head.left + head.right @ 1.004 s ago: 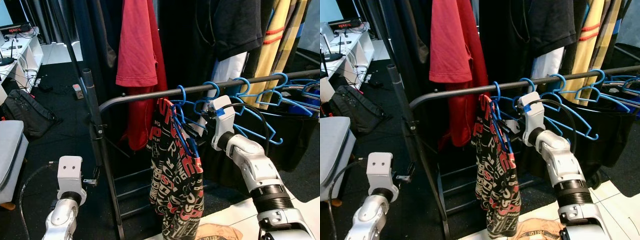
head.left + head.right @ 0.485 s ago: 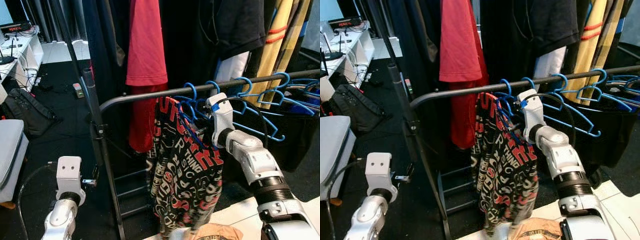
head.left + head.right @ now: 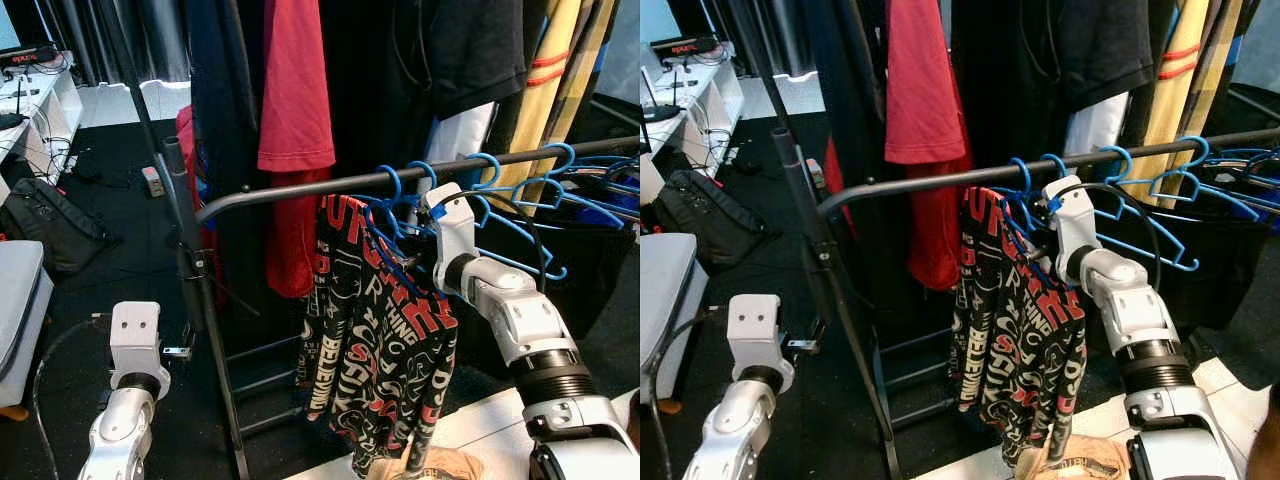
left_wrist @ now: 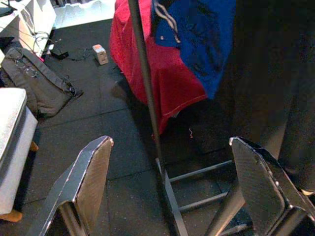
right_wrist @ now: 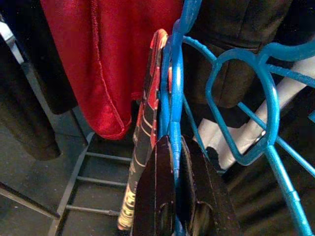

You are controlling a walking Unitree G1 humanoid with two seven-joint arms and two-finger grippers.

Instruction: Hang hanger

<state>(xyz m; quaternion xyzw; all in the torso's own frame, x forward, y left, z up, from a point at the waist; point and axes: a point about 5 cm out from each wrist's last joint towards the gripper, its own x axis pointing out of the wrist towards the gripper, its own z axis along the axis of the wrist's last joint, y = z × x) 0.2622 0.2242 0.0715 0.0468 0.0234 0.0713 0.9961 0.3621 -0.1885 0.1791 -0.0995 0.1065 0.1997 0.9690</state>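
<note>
We see our right gripper raised to the dark horizontal rail of the clothes rack, its two black fingers pinching the blue plastic hanger between them. That hanger carries a black garment printed with red and white lettering, and its hook sits over the rail, near the rail's left end, where the bar bends down toward the upright post. The garment hangs down from the hanger, spread fairly wide, and its lower hem comes close to a tan cloth that lies at the bottom edge of the head view.

Just beside the held hanger, further toward the rail's right end, several empty blue hangers hook over the same rail, and one of them shows close to our fingers in the right wrist view. Behind the rail, from a higher level, hang a red shirt, dark garments and a striped yellow fabric.

Our left gripper is low at our left side, well apart from the rail, with its fingers spread wide and nothing between them. Its wrist view looks at the rack's post, a red cloth and a blue cloth hanging above the dark floor. A black bag lies on the floor to our left, near a white shelf unit with cables.
</note>
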